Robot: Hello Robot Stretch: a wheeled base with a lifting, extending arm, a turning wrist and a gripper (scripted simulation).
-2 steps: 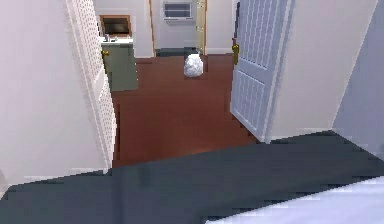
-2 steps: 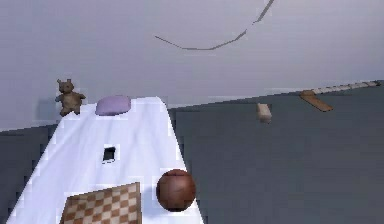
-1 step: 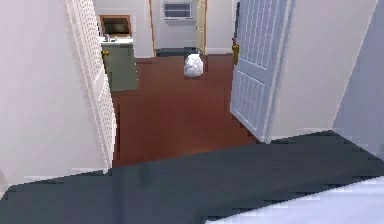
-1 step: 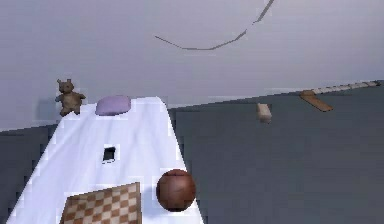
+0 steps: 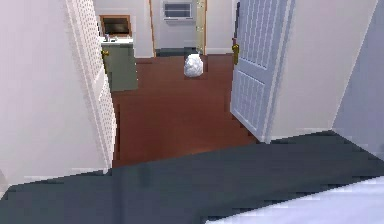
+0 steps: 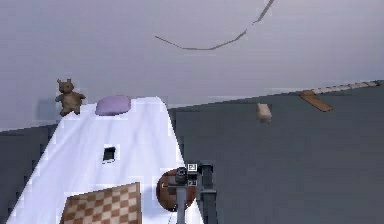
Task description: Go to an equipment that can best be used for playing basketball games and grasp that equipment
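Hand (image 6: 182,179) at the brown basketball (image 6: 166,193) on the white bed (image 6: 140,135), checkered board (image 6: 100,205) to its left; whether it grips anything cannot be told.

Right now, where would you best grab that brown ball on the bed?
Probably across the middle of the ball, which is round with no handle. Come from the right edge of the bed in the arm side view, where it lies near the gripper.
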